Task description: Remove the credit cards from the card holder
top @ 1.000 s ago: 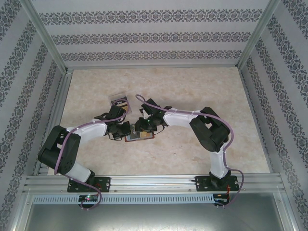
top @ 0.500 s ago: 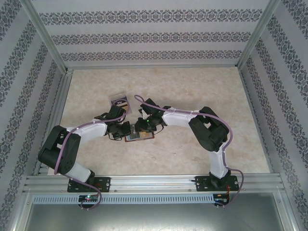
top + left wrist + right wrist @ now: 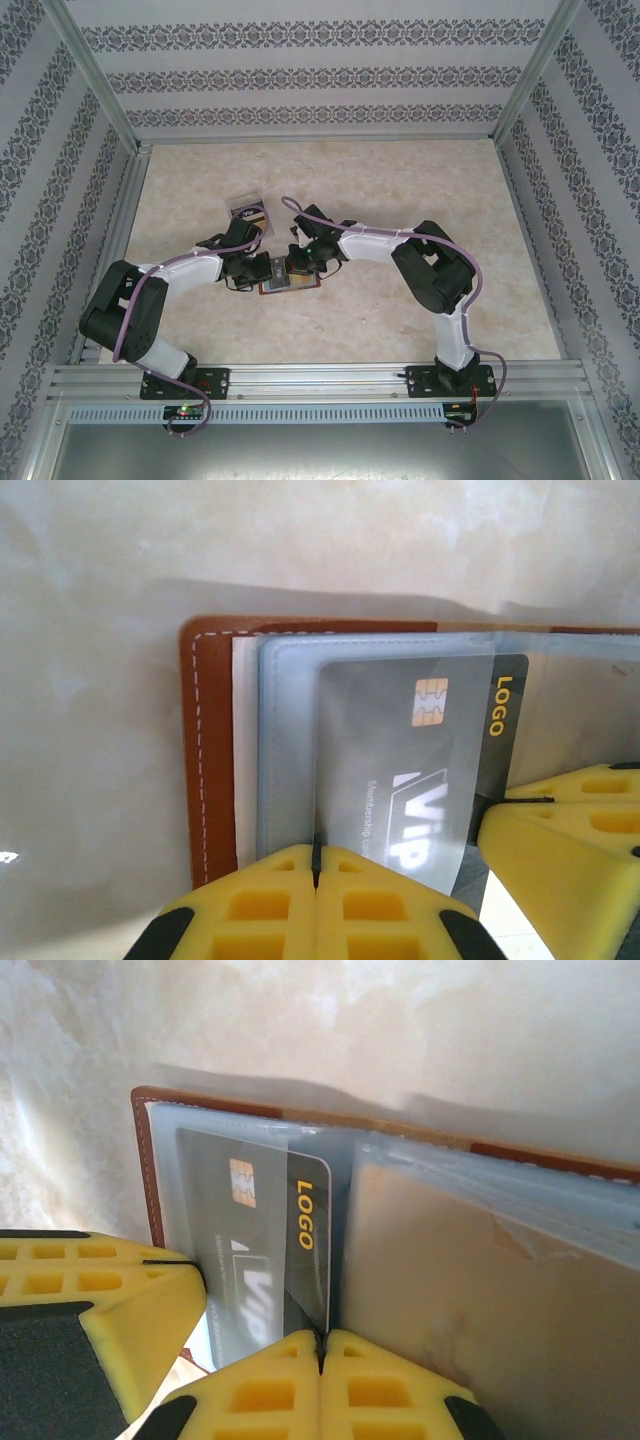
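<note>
On the marbled table [image 3: 420, 190], the brown card holder [image 3: 290, 281] is lying open just toward 7 o'clock of the centre, with a small clear box [image 3: 247, 208] sitting at its 11 o'clock. Both arms are working over it. Reaching in from 9 o'clock, the left gripper [image 3: 315, 865] is pinching fully closed on the edge of the blue-grey inner panel [image 3: 285, 740], pinning the card holder [image 3: 208, 750] down. Coming in from 3 o'clock, the right gripper [image 3: 321, 1350] is also clamping fully together, apparently on the corner of a dark credit card [image 3: 305, 1210] marked "LOGO". That card is poking partway out of its translucent sleeve toward the spine. The extraction step looks to be under way, with this card gripped but not yet free. The next move is calling for a straight, level pull along the sleeve toward the fold while the left arm is holding the holder flat. Any further cards are too hidden to count.
</note>
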Motion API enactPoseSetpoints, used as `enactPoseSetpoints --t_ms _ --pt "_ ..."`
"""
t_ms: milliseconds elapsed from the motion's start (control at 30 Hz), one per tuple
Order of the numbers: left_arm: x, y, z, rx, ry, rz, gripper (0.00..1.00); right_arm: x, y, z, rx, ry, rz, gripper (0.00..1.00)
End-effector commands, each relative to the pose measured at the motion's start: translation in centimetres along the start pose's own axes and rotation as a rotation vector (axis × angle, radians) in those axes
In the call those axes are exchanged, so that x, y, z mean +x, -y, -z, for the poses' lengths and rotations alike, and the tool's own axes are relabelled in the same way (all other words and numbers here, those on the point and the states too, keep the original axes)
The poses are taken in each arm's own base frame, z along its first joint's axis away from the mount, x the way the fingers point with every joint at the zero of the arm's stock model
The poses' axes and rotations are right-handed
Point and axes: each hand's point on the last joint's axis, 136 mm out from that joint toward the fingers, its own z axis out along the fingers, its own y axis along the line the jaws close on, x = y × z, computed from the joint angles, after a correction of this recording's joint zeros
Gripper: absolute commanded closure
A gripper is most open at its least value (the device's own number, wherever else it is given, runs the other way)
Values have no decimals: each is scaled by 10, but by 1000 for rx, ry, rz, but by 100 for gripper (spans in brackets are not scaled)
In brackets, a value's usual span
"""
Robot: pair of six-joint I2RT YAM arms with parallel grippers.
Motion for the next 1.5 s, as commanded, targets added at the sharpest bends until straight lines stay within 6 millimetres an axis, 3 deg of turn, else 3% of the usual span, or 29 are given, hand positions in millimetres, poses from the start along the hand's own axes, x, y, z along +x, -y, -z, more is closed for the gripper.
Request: enactPoseSetpoints --t_ms 0,433,1033,1200,1300,1367,1467 --pt "20 -30 -13 -119 -69 1 95 4 7 3 -17 -5 -14 100" --pt "18 -36 -14 -138 -79 6 97 0 29 26 -20 26 -50 100" --pt "10 -22 -7 -86 -60 1 95 -4 31 77 -28 92 -31 100" --pt "1 -7 8 -40 -26 5 91 -7 21 93 -38 124 0 100" --pt "-11 5 26 -6 19 9 82 -13 11 105 -44 153 36 100" --pt "-21 11 41 20 51 19 71 -19 2 115 -48 176 72 100" --pt "-36 17 64 66 101 51 65 -26 -10 127 -51 200 123 100"
